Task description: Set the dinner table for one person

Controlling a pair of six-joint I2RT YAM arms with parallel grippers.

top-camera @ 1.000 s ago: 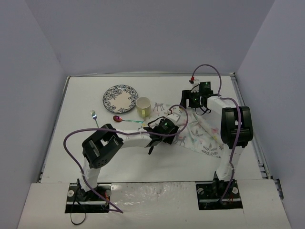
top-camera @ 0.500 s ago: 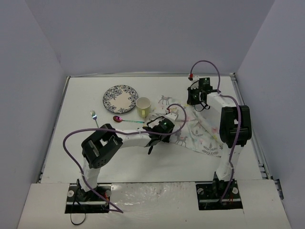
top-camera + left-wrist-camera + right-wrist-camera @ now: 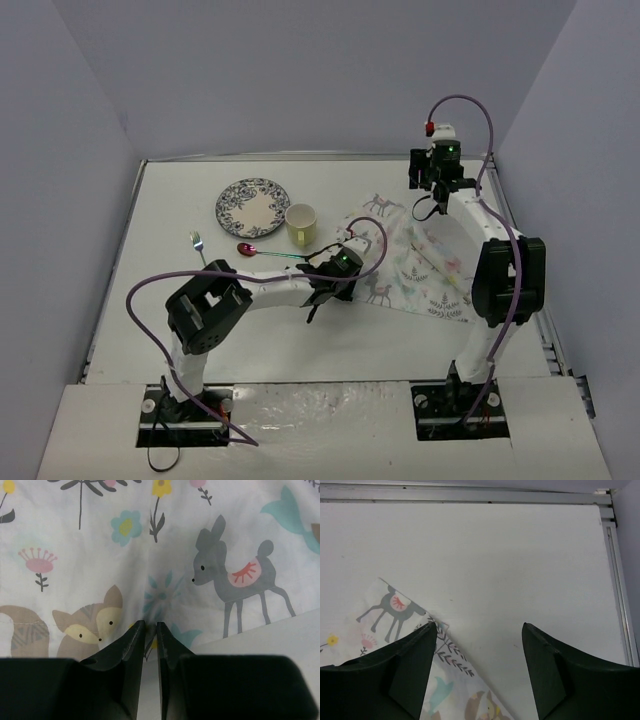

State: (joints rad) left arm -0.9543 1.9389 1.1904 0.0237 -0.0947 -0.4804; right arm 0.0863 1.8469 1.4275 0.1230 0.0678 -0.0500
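The pastel animal-print cloth (image 3: 415, 262) lies spread on the right half of the white dinner table (image 3: 170, 205). My left gripper (image 3: 350, 262) sits at the cloth's left edge. In the left wrist view its jaws (image 3: 149, 626) are shut on a small fold of the cloth (image 3: 150, 555). My right gripper (image 3: 428, 203) hangs open above the cloth's far corner. In the right wrist view its jaws (image 3: 479, 627) stand wide apart over bare table (image 3: 495, 555), and the cloth corner (image 3: 452, 680) lies flat under the left finger (image 3: 415, 660), unheld.
A blue-patterned plate (image 3: 252, 206) lies at the back left, with a pale yellow cup (image 3: 301, 224) just right of it. A small fork (image 3: 198, 243) and a pink-bowled spoon (image 3: 262, 251) lie in front of them. The metal rim (image 3: 470, 494) runs along the far edge.
The right gripper let go of the cloth's far corner, opened and rose toward the back right. The cloth now lies spread wider. The left jaws closed on its left edge.
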